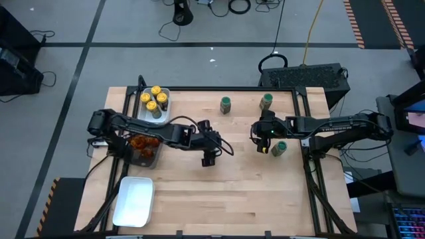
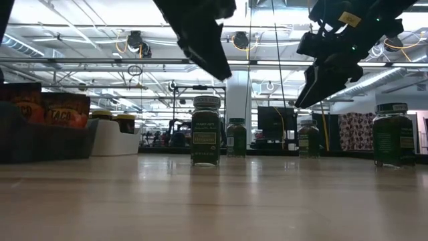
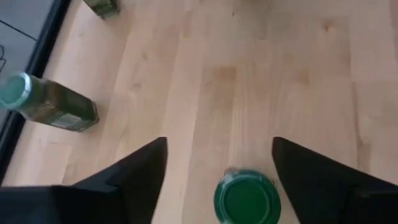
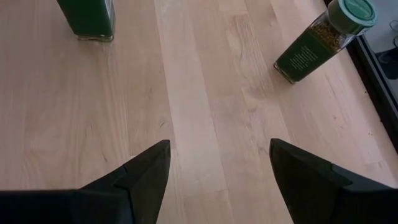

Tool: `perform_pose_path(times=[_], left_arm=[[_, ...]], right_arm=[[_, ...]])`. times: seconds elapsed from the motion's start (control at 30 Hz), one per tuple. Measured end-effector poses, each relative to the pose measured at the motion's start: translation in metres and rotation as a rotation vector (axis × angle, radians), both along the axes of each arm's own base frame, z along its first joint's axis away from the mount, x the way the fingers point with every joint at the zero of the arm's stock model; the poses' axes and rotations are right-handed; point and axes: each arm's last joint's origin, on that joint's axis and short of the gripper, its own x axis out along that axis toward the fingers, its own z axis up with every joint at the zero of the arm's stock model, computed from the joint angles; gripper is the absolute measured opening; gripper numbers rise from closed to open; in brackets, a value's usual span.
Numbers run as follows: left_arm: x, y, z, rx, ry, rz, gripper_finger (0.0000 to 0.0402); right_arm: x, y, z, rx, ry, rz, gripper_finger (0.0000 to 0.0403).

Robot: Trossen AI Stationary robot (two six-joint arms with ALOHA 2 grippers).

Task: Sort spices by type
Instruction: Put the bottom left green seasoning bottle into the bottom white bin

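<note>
On the left edge of the wooden table (image 1: 226,199), an empty white tray (image 1: 134,201) lies near the front corner. Behind it sits a dark grey tray (image 1: 147,158) holding orange-brown packets (image 1: 143,142), and behind that a second white tray (image 1: 165,110) holds four yellow-lidded jars (image 1: 153,99) standing close together.

The left arm reaches from that side toward the middle of the table. The left gripper (image 1: 210,157) hangs over the boards with its fingers (image 3: 134,177) spread wide; a green-lidded jar (image 3: 246,198) stands upright on the table between them, and neither finger touches it. In the low view this jar (image 2: 206,130) stands alone in the middle of the table under the gripper.

Further right, toward the back edge, another green-lidded jar (image 1: 226,104) stands upright, and a third (image 1: 266,101) stands a little beyond it.

The right arm comes in from the right side. The right gripper (image 1: 263,137) hovers above bare wood with its fingers (image 4: 140,174) spread apart and nothing between them. Just beside it, on the side toward the right edge, a fourth green-lidded jar (image 1: 279,148) stands on the table, apart from the gripper. The right wrist view shows two green jars ahead of the fingers, one with its lid (image 4: 352,11) in sight.
</note>
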Motion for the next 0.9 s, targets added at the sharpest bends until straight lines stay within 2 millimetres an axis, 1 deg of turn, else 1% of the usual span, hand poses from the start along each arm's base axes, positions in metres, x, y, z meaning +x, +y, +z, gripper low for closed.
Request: perform_pose_path(times=[0.17,0.23,0.3,0.5,0.6,0.77,0.9], left_arm=[[0.011,-0.001,-0.026,-0.002,0.058,0.016,0.0348],[0.013,-0.003,-0.035,-0.043,0.092,0.013,0.0361],[0.014,-0.004,-0.041,-0.077,0.119,-0.011,0.0368],[0.015,-0.006,-0.047,-0.083,0.142,-0.021,0.0370],[0.011,-0.006,-0.051,-0.081,0.198,-0.011,0.0371],[0.010,-0.006,-0.051,-0.090,0.198,0.004,0.0370],[0.010,-0.006,-0.051,-0.090,0.198,0.004,0.0355]], right_arm=[[0.000,0.000,0.000,0.001,0.002,-0.001,0.0258],[-0.001,0.000,-0.001,0.002,0.008,-0.001,0.0258],[-0.001,0.000,0.000,0.000,0.008,-0.001,0.0258],[0.000,0.000,0.000,-0.008,0.009,0.008,0.0258],[0.000,0.000,0.000,-0.001,0.006,0.001,0.0258],[0.000,0.000,0.000,0.001,0.004,-0.002,0.0258],[0.000,0.000,0.000,0.001,-0.002,-0.003,0.0258]])
